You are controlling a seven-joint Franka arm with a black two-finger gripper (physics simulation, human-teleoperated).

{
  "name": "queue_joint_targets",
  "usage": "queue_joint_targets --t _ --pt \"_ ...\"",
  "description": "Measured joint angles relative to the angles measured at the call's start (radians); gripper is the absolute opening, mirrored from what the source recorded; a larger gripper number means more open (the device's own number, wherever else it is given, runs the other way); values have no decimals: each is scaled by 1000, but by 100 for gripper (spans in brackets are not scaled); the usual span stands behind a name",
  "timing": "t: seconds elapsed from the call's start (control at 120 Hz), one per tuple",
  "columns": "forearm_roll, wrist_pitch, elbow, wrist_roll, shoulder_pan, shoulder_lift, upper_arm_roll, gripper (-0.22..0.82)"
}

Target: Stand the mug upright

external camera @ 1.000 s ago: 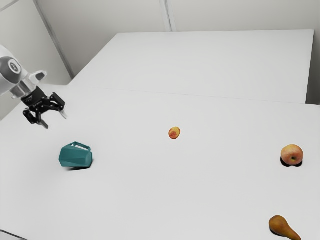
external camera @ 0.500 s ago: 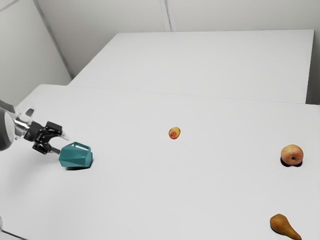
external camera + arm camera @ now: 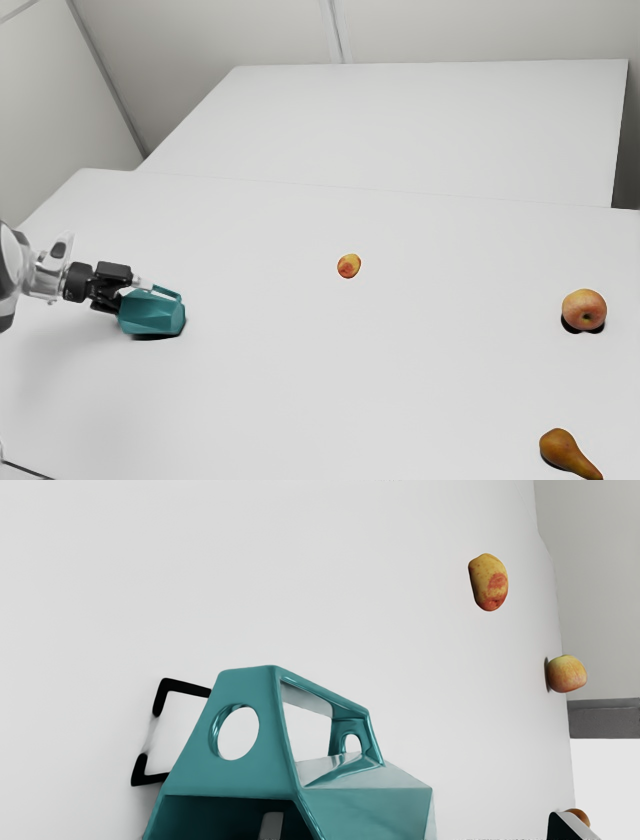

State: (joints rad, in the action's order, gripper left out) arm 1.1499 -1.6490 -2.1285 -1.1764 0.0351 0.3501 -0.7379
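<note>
Exterior view: mug (image 3: 152, 315) lies on its side on the white tabletop (image 3: 330, 380), not upright, toward the exterior view's left; handle (image 3: 168, 291) is up on its upper side, dark shadow under the body. Gripper (image 3: 137, 293) is right at the mug's mouth end, coming in from the exterior view's left, one finger by the handle side, the other hidden by the mug. Yellow-red fruit (image 3: 349, 266) sits well apart from the mug, toward the exterior view's right; apple (image 3: 584, 310) farther that way; pear (image 3: 567, 452) lies on its side, nearer the camera than the apple. Wrist view: gripper is open, fingers wide apart, no grip on anything. Mouth of the mug faces the gripper. One fingertip (image 3: 271, 826) is in the mouth, the other is outside, past the body, with a visible gap to it. So the mug's side wall is between them, not clamped. Handle loop and its round hole show clearly. Pear is partly hidden behind the outer fingertip.
</note>
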Motion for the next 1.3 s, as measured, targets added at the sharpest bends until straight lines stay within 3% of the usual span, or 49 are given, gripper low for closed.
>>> queue_joint_targets --t 0.15,0.283,0.5,0.708,0.808,0.958,1.117,1.3 --pt "6 7 -11 -66 0 -6 -1 15" --pt "7 9 -17 -112 0 -5 -7 -2" --pt "5 7 -15 -166 -11 -41 -19 -12" --pt "-41 -47 32 -182 -151 -169 -18 -14" --pt "-188 -125 103 -157 -224 -217 78 -16" --pt "-656 -315 130 -53 -352 -251 242 -16" --pt "-1003 -459 75 121 -406 -253 311 -17" --pt "-1138 -624 -31 319 -406 -243 341 -17"
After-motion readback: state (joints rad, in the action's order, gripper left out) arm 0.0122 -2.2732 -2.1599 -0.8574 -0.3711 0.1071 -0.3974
